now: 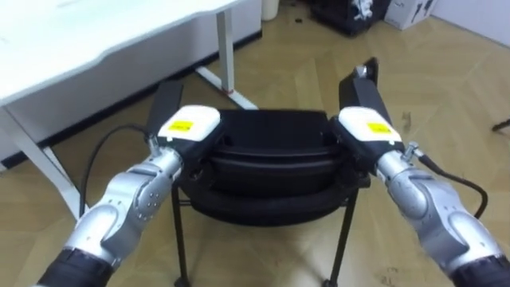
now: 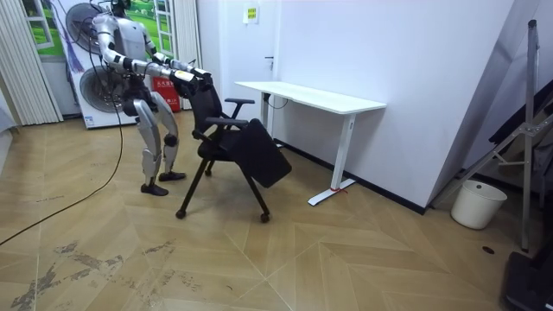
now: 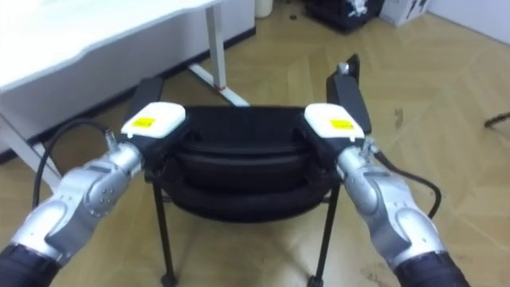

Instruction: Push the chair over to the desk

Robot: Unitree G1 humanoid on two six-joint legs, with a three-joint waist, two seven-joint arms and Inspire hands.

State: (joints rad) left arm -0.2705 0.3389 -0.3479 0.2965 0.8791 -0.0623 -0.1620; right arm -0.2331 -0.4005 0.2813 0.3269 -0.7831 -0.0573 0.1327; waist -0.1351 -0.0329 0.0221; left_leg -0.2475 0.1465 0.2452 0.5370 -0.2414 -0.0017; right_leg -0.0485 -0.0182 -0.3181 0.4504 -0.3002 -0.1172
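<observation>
Left hand [image 1: 189, 126] and right hand [image 1: 368, 127] rest on the top edge of the black office chair [image 1: 275, 163] backrest, one at each corner; whether they grip it cannot be determined. The chair stands on the wood floor [image 1: 446, 88], near the white desk [image 1: 96, 48] ahead-left; open floor lies ahead-right

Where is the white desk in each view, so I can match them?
Left eye view: white desk at upper left, beyond the black chair.
Right eye view: upper left too.
Room view: centre, on the room view's right of the black chair.
Shared landmark: the black chair.
</observation>
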